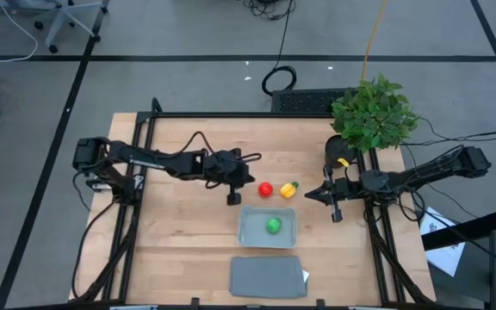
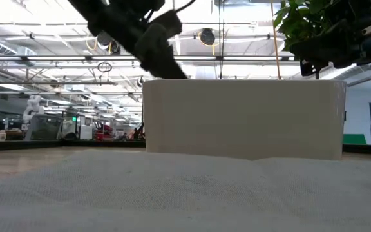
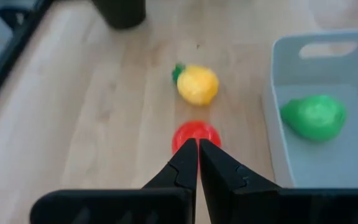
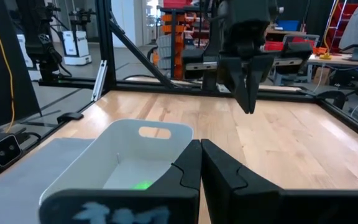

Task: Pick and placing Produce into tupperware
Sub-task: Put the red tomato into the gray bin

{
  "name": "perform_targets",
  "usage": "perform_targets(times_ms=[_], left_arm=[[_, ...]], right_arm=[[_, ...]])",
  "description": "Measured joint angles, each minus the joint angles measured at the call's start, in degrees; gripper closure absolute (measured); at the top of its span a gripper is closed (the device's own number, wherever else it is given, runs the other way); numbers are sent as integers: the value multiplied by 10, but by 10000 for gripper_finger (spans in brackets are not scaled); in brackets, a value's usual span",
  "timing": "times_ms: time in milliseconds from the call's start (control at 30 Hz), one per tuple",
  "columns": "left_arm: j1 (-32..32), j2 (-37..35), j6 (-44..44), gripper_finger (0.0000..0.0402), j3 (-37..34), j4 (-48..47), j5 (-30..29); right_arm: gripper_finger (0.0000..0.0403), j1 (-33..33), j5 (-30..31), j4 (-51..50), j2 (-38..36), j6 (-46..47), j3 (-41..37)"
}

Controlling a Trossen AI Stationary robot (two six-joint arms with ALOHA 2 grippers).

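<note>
The red round piece [image 1: 265, 189] and the yellow piece with a green tip [image 1: 289, 189] lie on the wooden table just beyond the tupperware [image 1: 268, 215]. The green round piece [image 1: 272, 226] lies inside the tupperware. My left gripper [image 1: 233, 199] is shut and empty, a little left of the red piece [image 3: 195, 134], its fingertips [image 3: 198, 144] pointing at it. My right gripper [image 1: 336, 215] is shut and empty, right of the tupperware [image 4: 120, 155].
A flat grey cloth [image 1: 268, 277] lies near the table's near edge, below the tupperware. A leafy green potted plant [image 1: 374, 112] stands at the far right corner. Bare wood lies left of the tupperware.
</note>
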Motion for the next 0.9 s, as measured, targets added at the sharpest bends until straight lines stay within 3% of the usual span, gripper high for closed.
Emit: perform_targets(times_ms=[233, 900], left_arm=[[7, 0, 16, 380, 31, -1, 51], [55, 0, 30, 380, 30, 28, 71]], right_arm=[[403, 1, -2, 5, -33, -2, 0], [403, 0, 17, -75, -147, -21, 0]])
